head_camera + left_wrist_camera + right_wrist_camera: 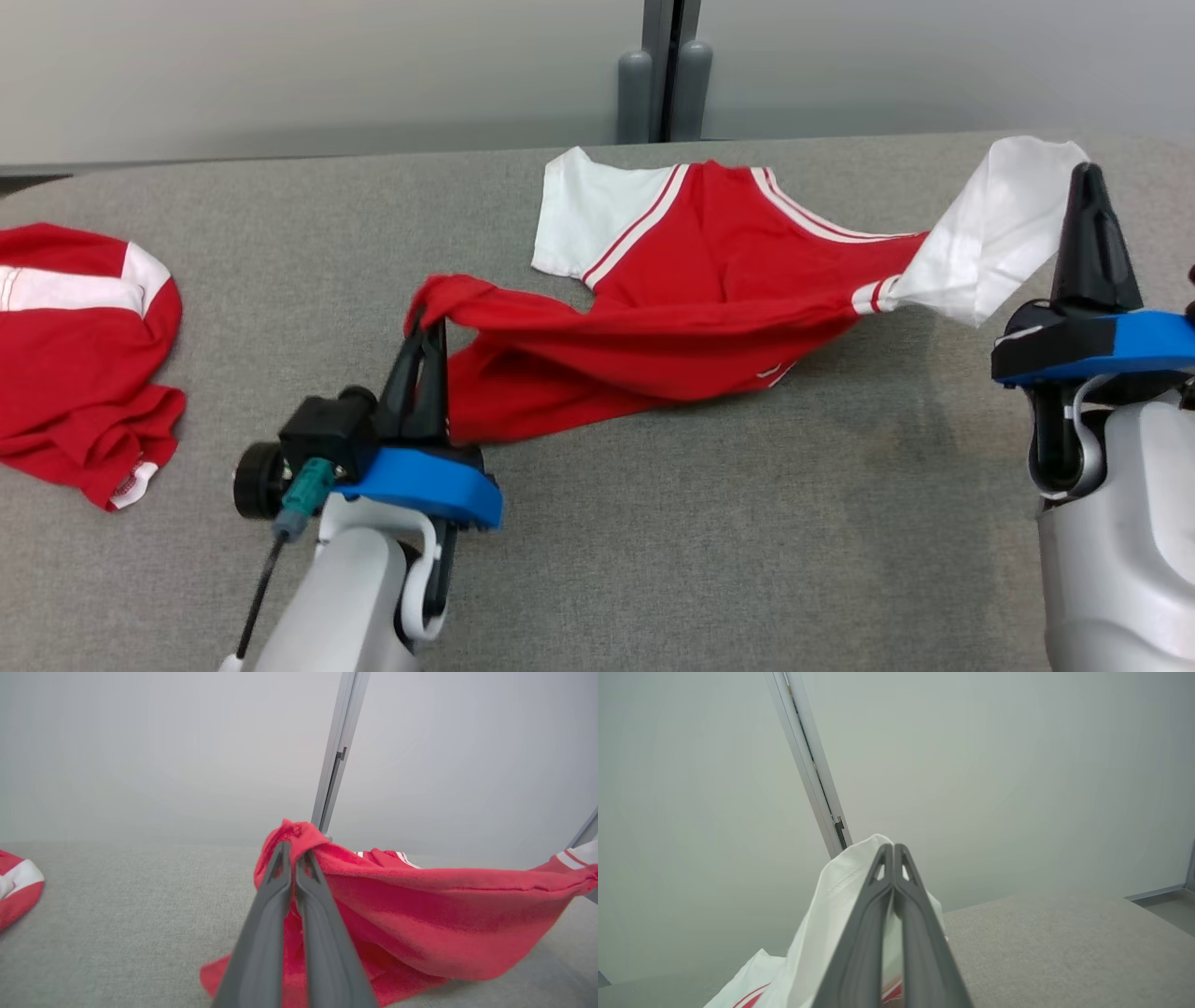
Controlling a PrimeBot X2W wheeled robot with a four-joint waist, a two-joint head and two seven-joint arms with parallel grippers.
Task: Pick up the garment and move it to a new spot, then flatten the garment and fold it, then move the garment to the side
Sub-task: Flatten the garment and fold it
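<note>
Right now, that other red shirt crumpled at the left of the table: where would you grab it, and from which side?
Probably at its near hem corner, where the white label sticks out. The second shirt lies bunched there, and that loose edge points toward the robot. The left pincer, nearest it, could come from the front, once it lets go.

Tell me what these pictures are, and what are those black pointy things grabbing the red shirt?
They are a robot's two hands, called grippers. The top picture looks down from the robot's head; the other two come from cameras on its wrists. On the grey table lies a red shirt with white sleeves. The left gripper has its jaws shut on a red corner. The right gripper has its jaws shut on a white sleeve. The shirt hangs stretched between them. Another red shirt lies crumpled at the left.
</note>
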